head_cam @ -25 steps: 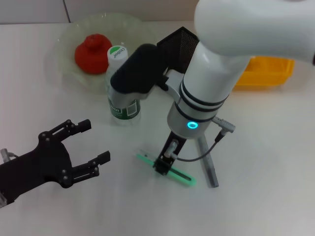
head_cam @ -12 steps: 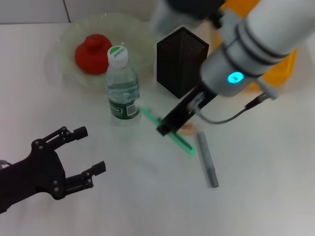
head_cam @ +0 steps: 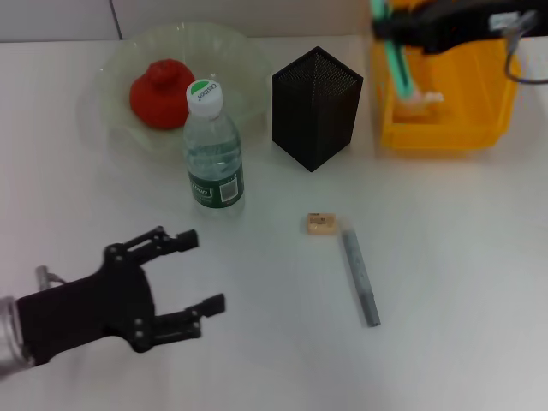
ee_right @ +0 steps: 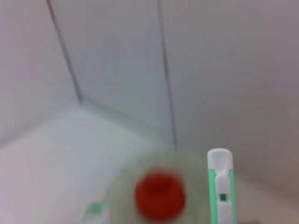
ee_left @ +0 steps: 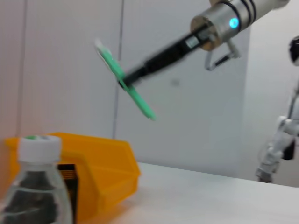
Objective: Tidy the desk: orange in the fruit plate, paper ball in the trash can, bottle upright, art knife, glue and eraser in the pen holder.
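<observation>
Since a second ago the right gripper (head_cam: pixel 396 26) has lifted the green art knife (head_cam: pixel 397 64) off the worktop (head_cam: pixel 445 257) and now holds it above the trash can (head_cam: pixel 445 120), fingers pinching it. Beside the pen holder (head_cam: pixel 315 107) the bottle (head_cam: pixel 212 145) stands upright; the orange (head_cam: pixel 161 92) sits in the fruit plate (head_cam: pixel 111 64) beyond it. Near the pen holder's front lie the eraser (head_cam: pixel 321 223) and a grey glue stick (head_cam: pixel 360 276). Farther off, the left gripper (head_cam: pixel 184 278) hovers with fingers spread.
</observation>
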Robot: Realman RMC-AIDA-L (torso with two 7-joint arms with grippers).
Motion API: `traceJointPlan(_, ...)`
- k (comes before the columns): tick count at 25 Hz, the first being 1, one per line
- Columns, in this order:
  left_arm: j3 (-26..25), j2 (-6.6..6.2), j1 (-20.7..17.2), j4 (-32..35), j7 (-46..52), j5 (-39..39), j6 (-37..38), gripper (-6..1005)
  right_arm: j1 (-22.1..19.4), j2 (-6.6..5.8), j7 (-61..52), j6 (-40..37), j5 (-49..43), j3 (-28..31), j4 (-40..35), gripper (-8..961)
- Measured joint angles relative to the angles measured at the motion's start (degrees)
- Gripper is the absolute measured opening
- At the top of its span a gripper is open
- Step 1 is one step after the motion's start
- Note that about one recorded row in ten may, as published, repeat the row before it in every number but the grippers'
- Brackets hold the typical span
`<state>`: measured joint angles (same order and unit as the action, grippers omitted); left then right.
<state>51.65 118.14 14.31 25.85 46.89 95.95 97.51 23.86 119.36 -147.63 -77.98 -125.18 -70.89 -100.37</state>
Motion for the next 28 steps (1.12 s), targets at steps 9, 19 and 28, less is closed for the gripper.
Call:
traceJointPlan(9,1.12,0.33,4.97,-2.76,1.59,2.26,-1.75,842,-5.77,0.01,47.72,14.19,35.19,0.68,22.34,175)
traceJointPlan(19,1.9,0.42,7.55,-3.34,3.46,2.4,-2.74,842,1.36,-0.09,83.67,13.0,53.39,3.72,52.83,178)
traceJointPlan(28,1.96,0.42,7.62,-3.41,3.56,2.4,-2.63,842,8.82,-0.32,88.21,14.28,53.56,7.71,65.64,181)
